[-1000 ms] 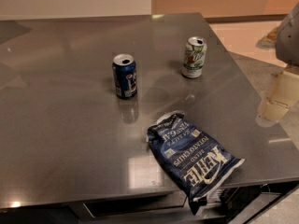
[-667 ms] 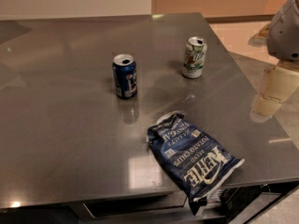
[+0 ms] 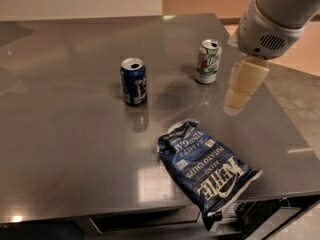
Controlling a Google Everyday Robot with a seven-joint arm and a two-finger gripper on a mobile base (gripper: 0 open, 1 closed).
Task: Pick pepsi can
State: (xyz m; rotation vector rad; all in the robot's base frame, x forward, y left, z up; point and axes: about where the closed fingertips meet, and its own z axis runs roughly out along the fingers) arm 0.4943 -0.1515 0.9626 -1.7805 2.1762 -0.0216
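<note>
The pepsi can (image 3: 133,81), dark blue with a silver top, stands upright near the middle of the grey metal table (image 3: 60,119). My gripper (image 3: 240,91) hangs above the right part of the table, well to the right of the can and apart from it. It is just right of a white-and-green can (image 3: 208,61). Nothing shows in its grasp.
A dark blue chip bag (image 3: 206,169) lies flat near the table's front edge, overhanging it slightly. The white-and-green can stands upright at the back right. The table's right edge runs close behind the arm (image 3: 272,21).
The arm and gripper have moved left, from past the table's right edge to above its right part. The cans and bag have not moved.
</note>
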